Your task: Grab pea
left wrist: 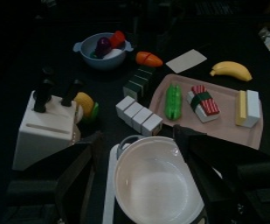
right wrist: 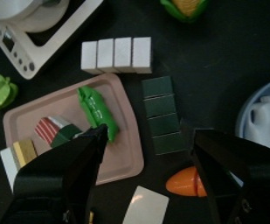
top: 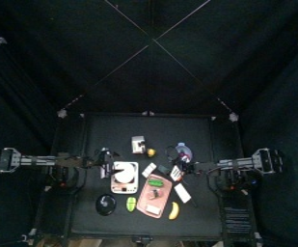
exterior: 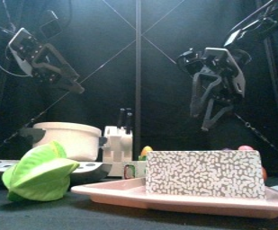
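The right gripper [right wrist: 148,166] hangs with its jaws wide apart and nothing between them. Just beyond them lies the pea pod [right wrist: 97,111] — flat on the pink tray [right wrist: 44,114], near the tray's edge, its long axis running roughly away from the jaws. The left gripper [left wrist: 148,166], jaws also apart, hovers over a white pot [left wrist: 155,184] — farther from the pod.
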Robot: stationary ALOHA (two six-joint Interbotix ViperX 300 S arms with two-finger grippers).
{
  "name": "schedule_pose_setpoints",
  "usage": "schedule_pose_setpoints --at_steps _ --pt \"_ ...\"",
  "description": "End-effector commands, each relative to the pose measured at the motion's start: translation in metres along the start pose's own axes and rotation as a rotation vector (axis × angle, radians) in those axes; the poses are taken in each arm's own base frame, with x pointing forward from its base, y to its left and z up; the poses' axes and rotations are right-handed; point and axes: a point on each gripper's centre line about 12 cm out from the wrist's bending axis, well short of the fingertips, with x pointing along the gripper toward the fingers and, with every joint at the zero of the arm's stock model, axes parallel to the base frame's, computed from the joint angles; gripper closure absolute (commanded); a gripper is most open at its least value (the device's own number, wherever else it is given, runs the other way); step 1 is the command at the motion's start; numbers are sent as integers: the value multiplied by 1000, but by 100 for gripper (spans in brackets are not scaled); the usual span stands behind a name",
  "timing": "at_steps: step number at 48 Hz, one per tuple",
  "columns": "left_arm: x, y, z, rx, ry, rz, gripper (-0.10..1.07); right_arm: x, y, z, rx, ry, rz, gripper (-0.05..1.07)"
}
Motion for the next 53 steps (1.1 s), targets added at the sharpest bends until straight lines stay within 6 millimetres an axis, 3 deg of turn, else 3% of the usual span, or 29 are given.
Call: schedule_pose_setpoints --at_steps 1,11,22,33,53 --pt "0 1 6 -1 -21 3 0 -5 20 6 -55 -30 46 6" --pt "-1 1 4 -1 -19 3 0 8 48 2 -196 -24 58 6" --pt "-12 1 6 -1 -54 8 -1 40 70 -4 -331 8 15 6" --pt "-21 2 5 -3 -78 15 0 65 71 -4 -359 68 -102 6" --pt "-22 4 4 -10 -76 23 0 80 71 -10 -355 105 -131 7"
